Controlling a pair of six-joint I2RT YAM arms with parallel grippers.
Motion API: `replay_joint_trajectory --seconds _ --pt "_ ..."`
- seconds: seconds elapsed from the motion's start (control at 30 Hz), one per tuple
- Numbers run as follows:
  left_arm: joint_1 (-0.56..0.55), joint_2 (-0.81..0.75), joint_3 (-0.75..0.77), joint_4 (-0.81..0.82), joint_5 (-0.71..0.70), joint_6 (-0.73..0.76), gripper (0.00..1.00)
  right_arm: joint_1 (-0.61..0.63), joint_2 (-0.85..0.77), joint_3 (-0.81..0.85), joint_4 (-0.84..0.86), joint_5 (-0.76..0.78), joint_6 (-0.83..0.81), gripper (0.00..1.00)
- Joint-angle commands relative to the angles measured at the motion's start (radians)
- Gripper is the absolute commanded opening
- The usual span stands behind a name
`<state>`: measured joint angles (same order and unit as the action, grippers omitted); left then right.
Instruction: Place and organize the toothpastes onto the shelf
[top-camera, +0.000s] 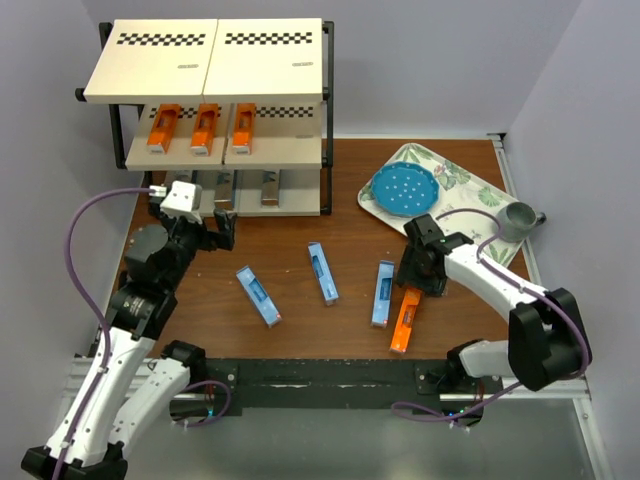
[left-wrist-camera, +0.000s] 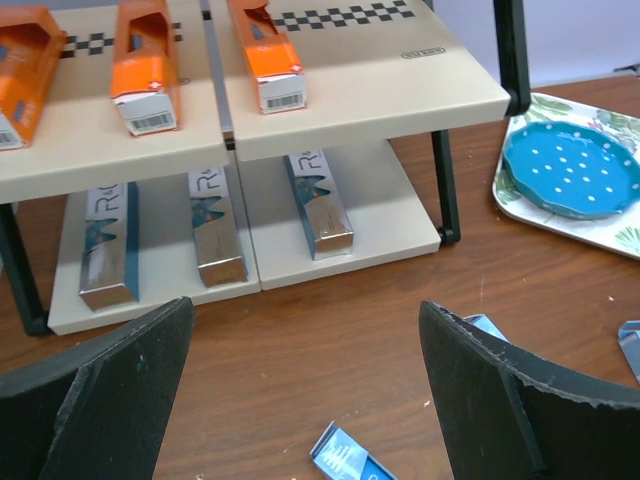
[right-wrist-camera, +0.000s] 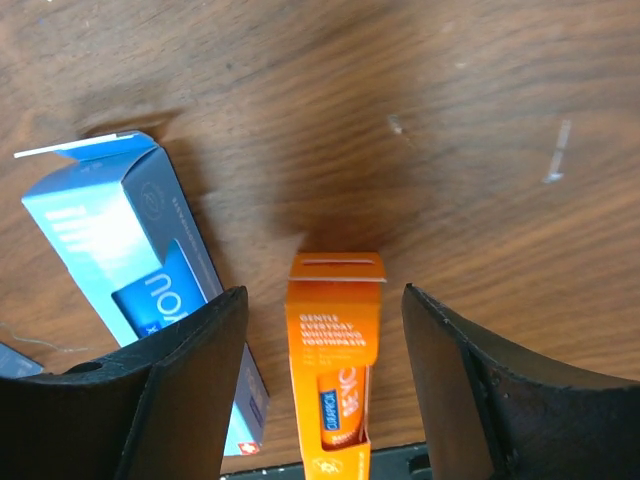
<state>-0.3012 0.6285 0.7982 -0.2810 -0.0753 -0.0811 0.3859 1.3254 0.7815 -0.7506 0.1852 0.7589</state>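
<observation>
The shelf (top-camera: 205, 60) stands at the back left. Three orange toothpastes (top-camera: 205, 128) lie on its middle tier and silver ones (left-wrist-camera: 320, 205) on the bottom tier. On the table lie three light blue toothpastes (top-camera: 258, 294) (top-camera: 322, 273) (top-camera: 383, 292) and one orange carton (top-camera: 404, 320). My right gripper (right-wrist-camera: 322, 292) is low over that orange carton (right-wrist-camera: 335, 350); its jaws straddle the carton with a gap on each side. A light blue carton (right-wrist-camera: 130, 240) lies just outside its left finger. My left gripper (left-wrist-camera: 305, 305) hangs open and empty in front of the shelf, above bare table.
A floral tray (top-camera: 480, 190) with a blue dotted plate (top-camera: 400, 188) sits at the back right, and a grey cup (top-camera: 518, 218) stands on the tray's right end. A black rail (top-camera: 320, 380) runs along the near edge.
</observation>
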Motion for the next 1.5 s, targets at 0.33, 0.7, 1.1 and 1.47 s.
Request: replay_joint_trajectory --seconds 0.33,0.7,1.1,1.47 --pt "-0.002 0.085 -0.019 0.068 0.207 -0.016 1.00 -0.002 0.101 -0.080 0.092 -0.062 0.011 0.59" --pt "-0.353 0.207 -0.071 0.236 0.043 -0.069 1.00 -0.005 0.008 -0.018 -0.024 -0.024 0.025 0.31" --pt "-0.826 0.508 -0.067 0.630 -0.243 -0.051 1.00 -0.028 -0.118 0.197 -0.208 -0.023 0.082 0.24" --pt "-1.038 0.720 -0.068 0.910 -0.418 0.153 1.00 -0.039 -0.130 0.279 -0.165 -0.119 0.213 0.23"
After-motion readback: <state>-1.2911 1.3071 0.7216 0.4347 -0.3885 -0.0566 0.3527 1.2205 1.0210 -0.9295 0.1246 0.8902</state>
